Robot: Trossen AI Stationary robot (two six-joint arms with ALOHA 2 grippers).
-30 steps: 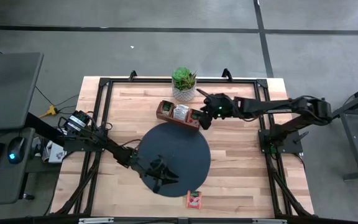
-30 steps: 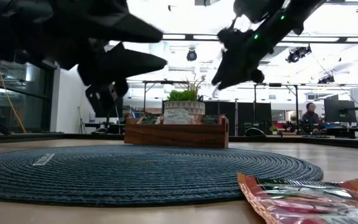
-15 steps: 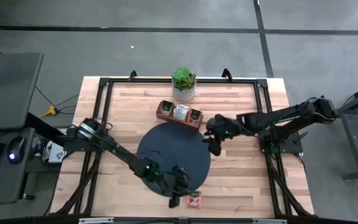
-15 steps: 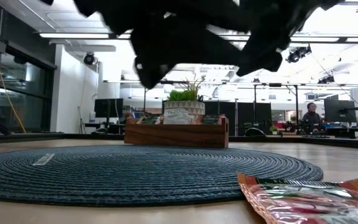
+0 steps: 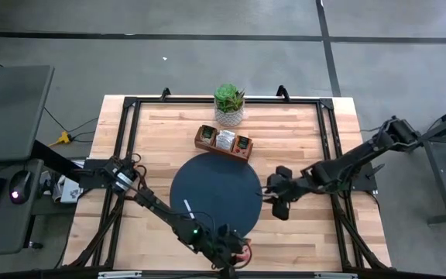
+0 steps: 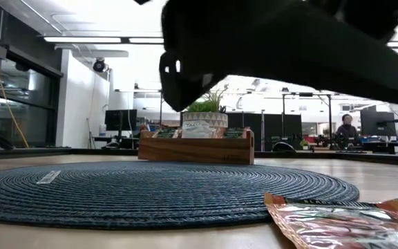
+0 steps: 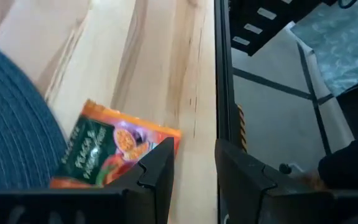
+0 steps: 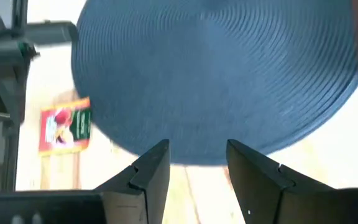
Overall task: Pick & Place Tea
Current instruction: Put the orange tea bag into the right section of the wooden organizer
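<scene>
The orange-red tea sachet (image 5: 241, 249) lies flat on the counter (image 5: 300, 124) just off the dark round mat's (image 5: 215, 190) near right rim, close to the counter's near edge. The left gripper (image 5: 233, 258) hangs over it, fingers parted and empty, one finger (image 7: 156, 169) over the sachet's corner. Its label print is too blurred to read. The right gripper (image 5: 277, 200) hovers open and empty beside the mat's right edge, bare wood around it. The wooden tray (image 5: 223, 142) and potted plant (image 5: 228, 105) stand at the far side.
</scene>
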